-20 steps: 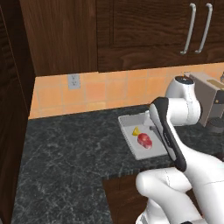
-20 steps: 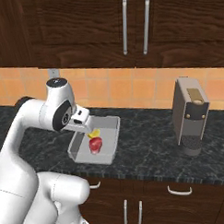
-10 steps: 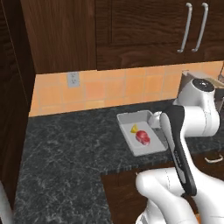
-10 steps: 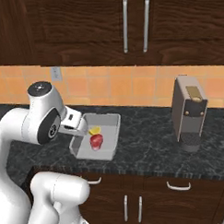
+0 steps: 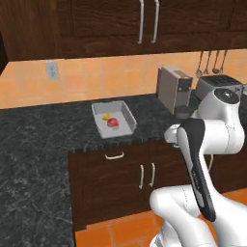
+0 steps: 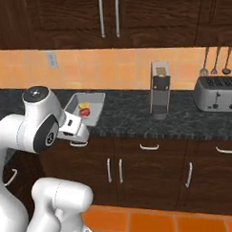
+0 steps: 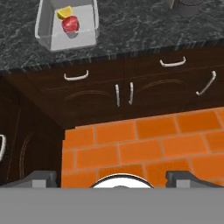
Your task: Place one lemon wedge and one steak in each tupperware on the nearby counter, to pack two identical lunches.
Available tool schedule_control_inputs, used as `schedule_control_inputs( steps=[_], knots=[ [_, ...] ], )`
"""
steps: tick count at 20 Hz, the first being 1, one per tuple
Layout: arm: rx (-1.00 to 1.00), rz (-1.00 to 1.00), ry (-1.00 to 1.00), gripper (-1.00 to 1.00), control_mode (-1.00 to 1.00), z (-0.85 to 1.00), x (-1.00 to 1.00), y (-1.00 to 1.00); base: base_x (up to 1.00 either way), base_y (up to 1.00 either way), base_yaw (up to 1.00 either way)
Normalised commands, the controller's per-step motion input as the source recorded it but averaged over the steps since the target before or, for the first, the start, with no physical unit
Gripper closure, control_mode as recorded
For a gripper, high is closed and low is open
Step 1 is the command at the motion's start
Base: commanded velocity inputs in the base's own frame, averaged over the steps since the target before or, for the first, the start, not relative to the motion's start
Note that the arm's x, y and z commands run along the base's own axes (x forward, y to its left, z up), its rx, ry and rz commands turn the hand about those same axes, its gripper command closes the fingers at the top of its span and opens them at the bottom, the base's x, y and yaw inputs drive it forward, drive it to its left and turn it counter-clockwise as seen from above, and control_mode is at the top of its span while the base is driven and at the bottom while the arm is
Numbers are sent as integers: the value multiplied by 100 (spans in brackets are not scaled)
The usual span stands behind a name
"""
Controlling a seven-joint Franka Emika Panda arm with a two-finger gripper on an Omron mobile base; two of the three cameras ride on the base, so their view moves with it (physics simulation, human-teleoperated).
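My toaster half behind my arm, tray top cut off, utensils too small to identify

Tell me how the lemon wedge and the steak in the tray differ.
Colour: the lemon wedge is yellow, the steak red-pink. Shape: the lemon wedge is a pointed sliver, the steak a rounder lump. Size: the steak looks slightly bulkier. Place: the lemon wedge lies nearer the wall. Both sit close together in the same tupperware.

Your white jointed arm folds back over its base, elbow raised, wrist tucked low and aimed downward. The two small dark fingers stand spread wide apart, with nothing between them.
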Motion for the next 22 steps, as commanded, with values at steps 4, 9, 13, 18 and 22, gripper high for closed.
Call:
schedule_control_inputs(
  steps=[4,9,13,18,22],
  knots=[
    [0,0,0,-100,100,0,0,0,-71,-100,0],
    [0,0,0,-100,100,0,0,0,-6,-100,0],
    [0,0,0,-100,100,0,0,0,6,-100,3],
    [0,0,0,-100,100,0,0,0,2,-100,3],
    [0,0,0,-100,100,0,0,0,0,-100,3]
  ],
)
